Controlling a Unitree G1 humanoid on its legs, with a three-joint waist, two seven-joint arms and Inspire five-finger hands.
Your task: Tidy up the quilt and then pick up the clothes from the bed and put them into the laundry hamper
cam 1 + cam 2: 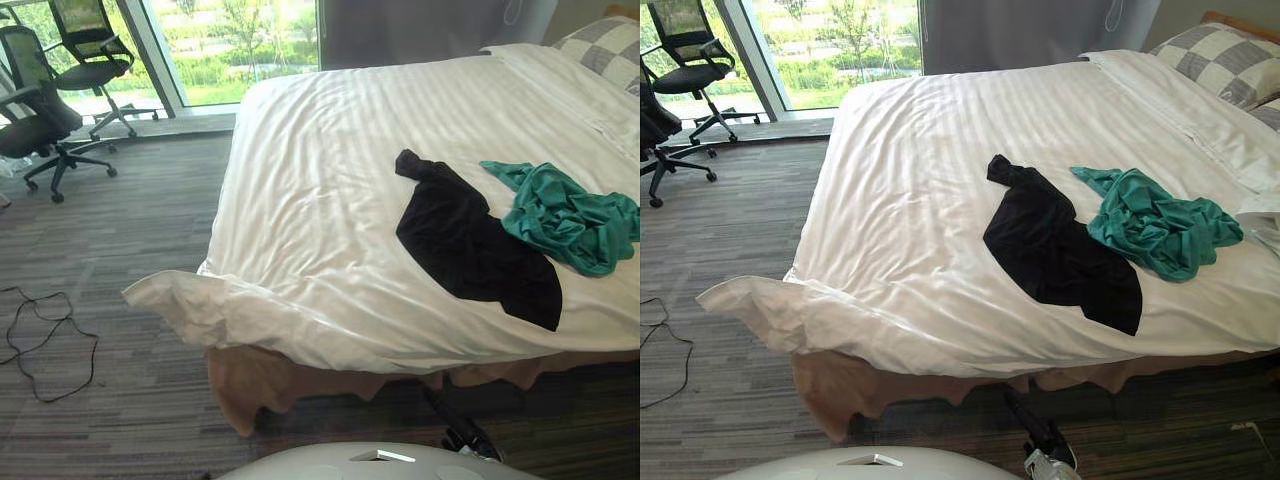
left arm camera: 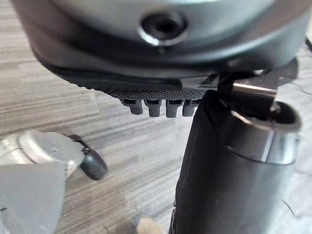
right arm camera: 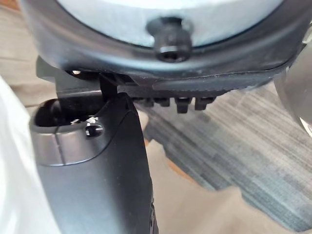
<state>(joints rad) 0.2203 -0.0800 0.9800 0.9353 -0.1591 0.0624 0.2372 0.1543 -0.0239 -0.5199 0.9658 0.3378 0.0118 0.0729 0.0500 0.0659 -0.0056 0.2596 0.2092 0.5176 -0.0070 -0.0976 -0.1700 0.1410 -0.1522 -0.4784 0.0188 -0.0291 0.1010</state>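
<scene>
The white quilt covers the bed, and its rumpled near corner hangs off the edge towards the floor. A black garment lies spread on the quilt. Just to its right a teal garment is bunched up, touching it. My left hand hangs over the carpet, its fingers relaxed and holding nothing. My right hand hangs beside the bed's edge with relaxed, empty fingers, the quilt close by.
Checked pillows lie at the head of the bed. Two office chairs stand by the window on the left. A beige bed skirt hangs below the quilt. A grey wheeled base rests on the carpet near my left hand.
</scene>
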